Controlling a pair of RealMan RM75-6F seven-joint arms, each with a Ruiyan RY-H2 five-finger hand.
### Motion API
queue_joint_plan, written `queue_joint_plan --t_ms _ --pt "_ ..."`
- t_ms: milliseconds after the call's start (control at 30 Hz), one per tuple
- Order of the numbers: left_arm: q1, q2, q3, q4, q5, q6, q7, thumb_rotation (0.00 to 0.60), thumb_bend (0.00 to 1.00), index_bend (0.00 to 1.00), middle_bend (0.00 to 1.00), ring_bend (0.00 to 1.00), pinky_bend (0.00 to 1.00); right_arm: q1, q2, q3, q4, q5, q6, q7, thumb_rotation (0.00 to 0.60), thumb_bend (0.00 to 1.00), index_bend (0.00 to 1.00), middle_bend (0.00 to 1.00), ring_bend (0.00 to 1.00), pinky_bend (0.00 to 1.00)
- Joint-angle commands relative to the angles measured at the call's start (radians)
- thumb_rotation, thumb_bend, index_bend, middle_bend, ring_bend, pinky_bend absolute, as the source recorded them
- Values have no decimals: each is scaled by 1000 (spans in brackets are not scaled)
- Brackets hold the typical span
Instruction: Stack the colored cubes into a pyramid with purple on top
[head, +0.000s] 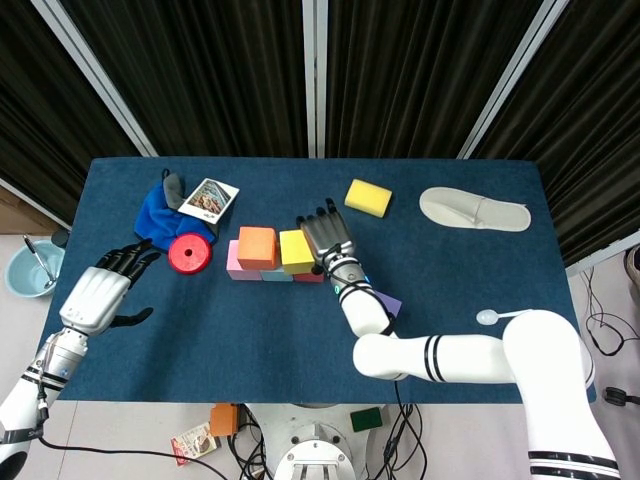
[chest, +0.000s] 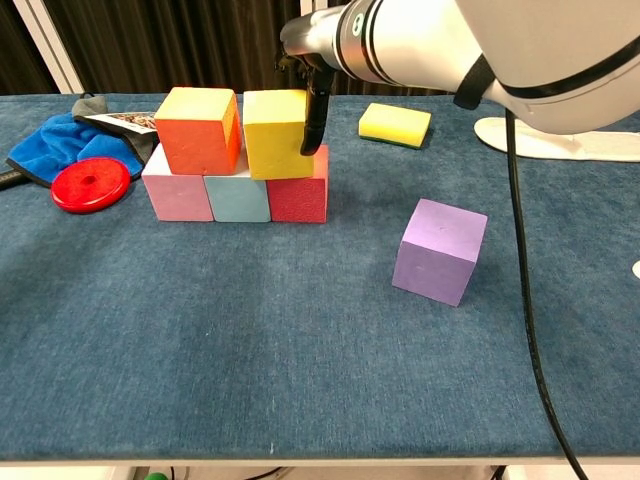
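the right robot hand (chest: 312, 95) touches the yellow cube's (chest: 272, 133) right side; whether it grips it i cannot tell. the left robot hand (head: 100, 289) hovers spread and empty. the purple cube (chest: 439, 250) sits apart on the table (chest: 300, 350).

No text, brand, number or sign can be read in either view. The printed card (head: 208, 199) leaning on the blue cloth (head: 157, 220) carries a picture, but any lettering on it is too small to read.
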Motion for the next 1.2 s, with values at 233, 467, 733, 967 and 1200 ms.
queue_joint_plan --t_ms 233,467,733,967,1200 --pt "1 -3 -2 2 2 0 -5 520 175 124 29 95 181 -3 -6 8 6 -10 15 12 600 68 437 431 151 0" --pt "0 -4 -2 4 5 -2 -6 509 175 124 29 94 182 -11 5 19 -13 -18 23 25 600 68 447 426 152 0" --pt "2 -3 0 7 6 -3 -11 510 175 124 29 94 182 0 -21 24 19 -5 22 17 600 68 447 419 151 0" --pt "3 -2 0 9 7 -3 -15 516 175 124 29 94 181 15 -38 33 36 1 27 2 600 68 449 412 151 0" --pt "2 -1 1 10 10 -5 -18 514 175 124 29 94 181 21 -52 37 51 9 29 -11 600 67 451 409 151 0"
